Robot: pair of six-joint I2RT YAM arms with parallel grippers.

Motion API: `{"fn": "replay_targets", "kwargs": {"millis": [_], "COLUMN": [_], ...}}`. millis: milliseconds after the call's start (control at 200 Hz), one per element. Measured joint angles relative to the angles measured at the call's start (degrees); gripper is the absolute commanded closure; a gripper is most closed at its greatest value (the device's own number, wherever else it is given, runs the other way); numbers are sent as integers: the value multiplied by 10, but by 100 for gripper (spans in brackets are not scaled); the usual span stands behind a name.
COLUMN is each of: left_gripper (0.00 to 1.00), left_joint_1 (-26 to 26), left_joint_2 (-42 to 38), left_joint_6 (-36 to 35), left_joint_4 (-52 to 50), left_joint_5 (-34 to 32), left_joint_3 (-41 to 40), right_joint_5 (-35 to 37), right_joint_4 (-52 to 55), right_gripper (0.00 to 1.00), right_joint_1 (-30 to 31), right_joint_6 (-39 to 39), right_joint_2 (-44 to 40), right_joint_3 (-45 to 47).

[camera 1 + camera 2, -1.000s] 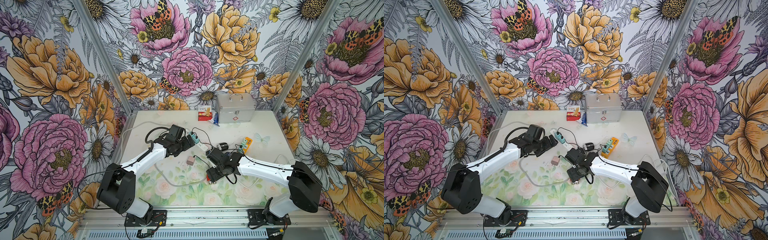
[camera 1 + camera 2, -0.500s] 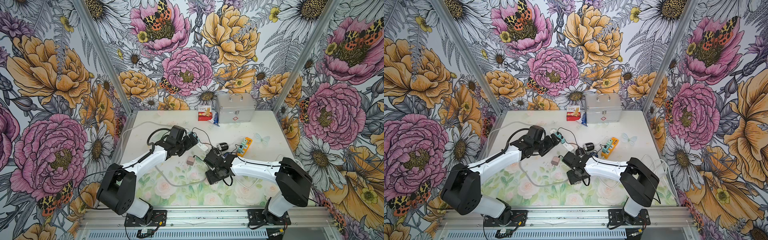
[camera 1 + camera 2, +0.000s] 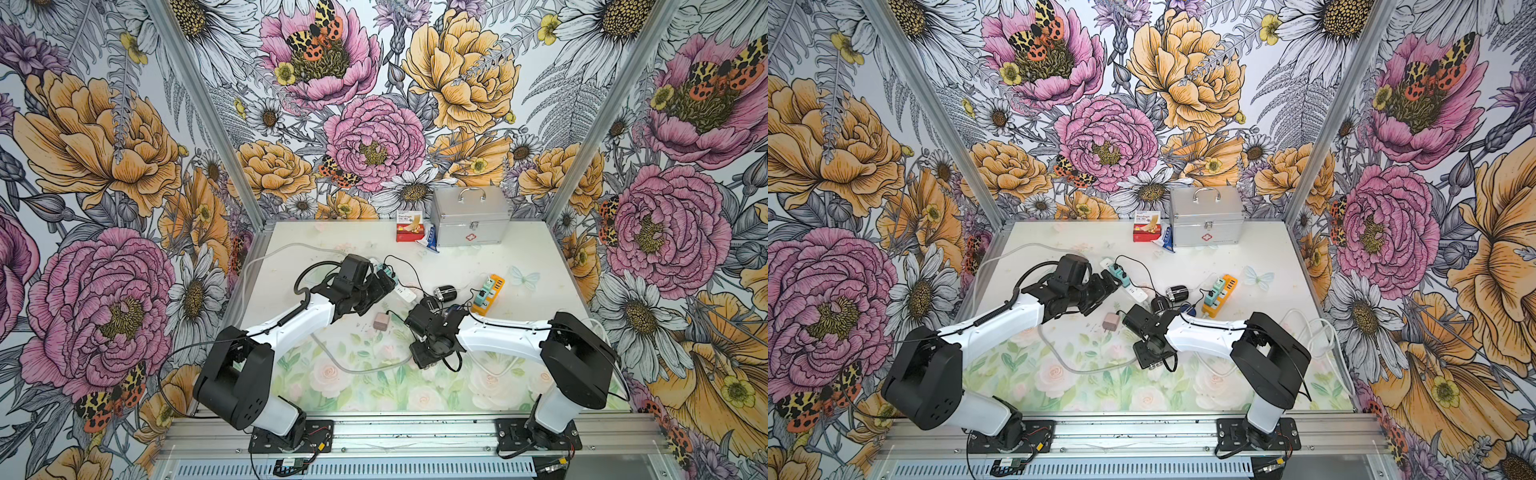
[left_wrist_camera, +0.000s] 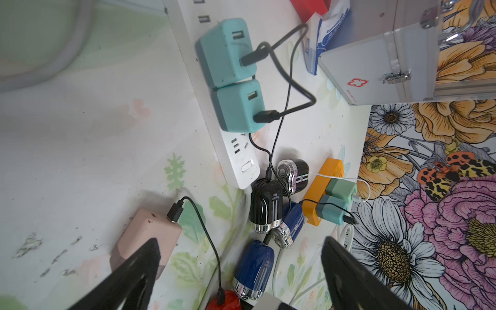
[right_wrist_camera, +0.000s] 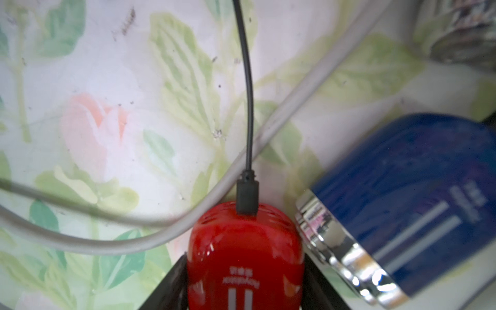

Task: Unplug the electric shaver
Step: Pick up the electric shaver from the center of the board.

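**Squarely pinched by the right hand (image 5: pixel 245 271): the red shaver (image 5: pixel 245 255), black cable (image 5: pixel 249 107) plugged in**

Reading the top views with 12 o'clock at the back wall, the red shaver lies near the middle of the tabletop (image 3: pixel 548 249), mostly hidden there under the right hand. The right wrist view shows it plainly: a glossy red body with white lettering and one black finger (image 5: pixel 173 285) set against each flank, so the hand is pinching it. The black cable's plug sits seated in the shaver's perforated end. The cable runs off to a pink charger (image 3: pixel 380 321), which lies between 10 and 11 o'clock from the shaver, near it but apart. A thick grey cord (image 5: pixel 295 102) crosses the tabletop just past the plug. A blue shaver (image 5: pixel 402 201) with a chrome collar lies just beside the red one; whether they touch I cannot tell.

Between 10 and 11 o'clock the left hand (image 4: pixel 240 241) hangs over a white power strip (image 4: pixel 236 150), its fingers (image 4: pixel 134 276) spread wide. Two teal chargers (image 4: pixel 228 53) are plugged side by side into that strip.

At 2 o'clock lies an orange power strip (image 3: pixel 488 293) carrying greenish chargers. Around 1 o'clock, against the back wall, stands a silver first-aid case (image 3: pixel 469 224), with a red box (image 3: pixel 409 232) on its 9 o'clock side.
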State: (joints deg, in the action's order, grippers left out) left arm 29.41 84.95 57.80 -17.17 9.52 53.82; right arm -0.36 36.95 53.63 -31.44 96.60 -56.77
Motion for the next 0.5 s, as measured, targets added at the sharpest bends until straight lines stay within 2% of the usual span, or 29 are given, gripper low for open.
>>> {"fn": "replay_targets", "kwargs": {"millis": [265,495], "left_gripper": [11,16], "left_joint_1": [2,32], "left_joint_2": [-19,-20], "left_joint_6": [50,84], "left_joint_4": [48,83], "left_joint_5": [9,23], "left_joint_3": [-60,-77], "right_joint_5": [-9,-21], "right_joint_4": [-22,-23], "right_gripper": [57,60], "right_joint_1": [0,0], "right_joint_6": [29,54], "right_joint_2": [-10,-68], "right_joint_3": [16,52]}}
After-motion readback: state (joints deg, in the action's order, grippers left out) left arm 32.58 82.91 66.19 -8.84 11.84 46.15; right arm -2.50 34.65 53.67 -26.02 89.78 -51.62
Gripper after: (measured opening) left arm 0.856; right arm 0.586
